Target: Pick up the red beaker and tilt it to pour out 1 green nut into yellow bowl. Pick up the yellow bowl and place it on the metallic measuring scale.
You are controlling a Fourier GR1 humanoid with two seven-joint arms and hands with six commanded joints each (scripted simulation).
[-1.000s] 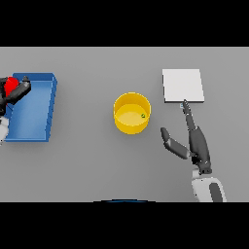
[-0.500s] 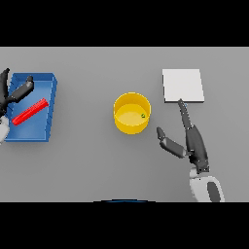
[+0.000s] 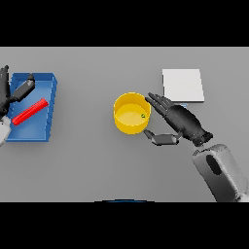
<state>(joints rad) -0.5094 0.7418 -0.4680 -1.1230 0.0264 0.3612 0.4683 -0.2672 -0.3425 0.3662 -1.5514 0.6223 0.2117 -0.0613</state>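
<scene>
one green nut [image 3: 143,115] sits in the yellow bowl [image 3: 127,124]; i see my right hand [image 3: 182,122] beside it, fingers spread, gripping nothing; left hand [image 3: 10,93] open over the blue tray [image 3: 46,83].

A grey table [image 3: 87,165] was seen, on which a blue tray [image 3: 47,87], a yellow bowl [image 3: 127,125] and a metallic measuring scale [image 3: 183,84] were set.

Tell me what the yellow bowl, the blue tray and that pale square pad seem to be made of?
The yellow bowl looks like matte plastic: flat, even colour with no glints. The blue tray looks the same, plain blue walls without shine. The square scale is pale grey-white and smooth; it could be brushed metal or plastic, since no reflections show to settle it.
</scene>
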